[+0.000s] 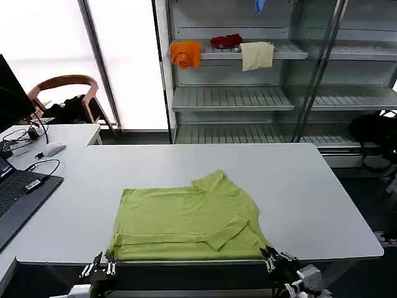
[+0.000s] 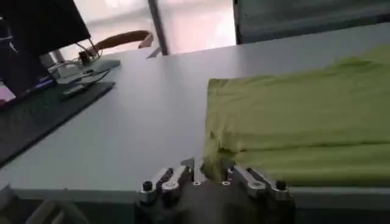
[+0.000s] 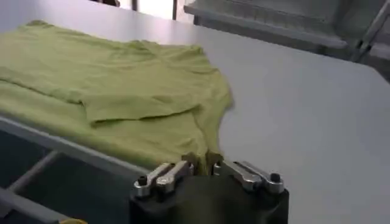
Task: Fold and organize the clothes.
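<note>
Green shirt (image 1: pixel 186 220) lies flat on the near part of the table (image 1: pixel 310 192), its long side running left to right along the near edge. The collar points far and a bit right. Both sleeves are folded in.

Gray and smooth, the table has a laptop (image 1: pixel 18 192) and mouse (image 1: pixel 54 148) at its left. Shelves (image 1: pixel 248 93) stand far behind.

The left end effector (image 2: pixel 210 175) pinches the shirt's near left corner. The right end effector (image 3: pixel 201 164) pinches the near right corner.
</note>
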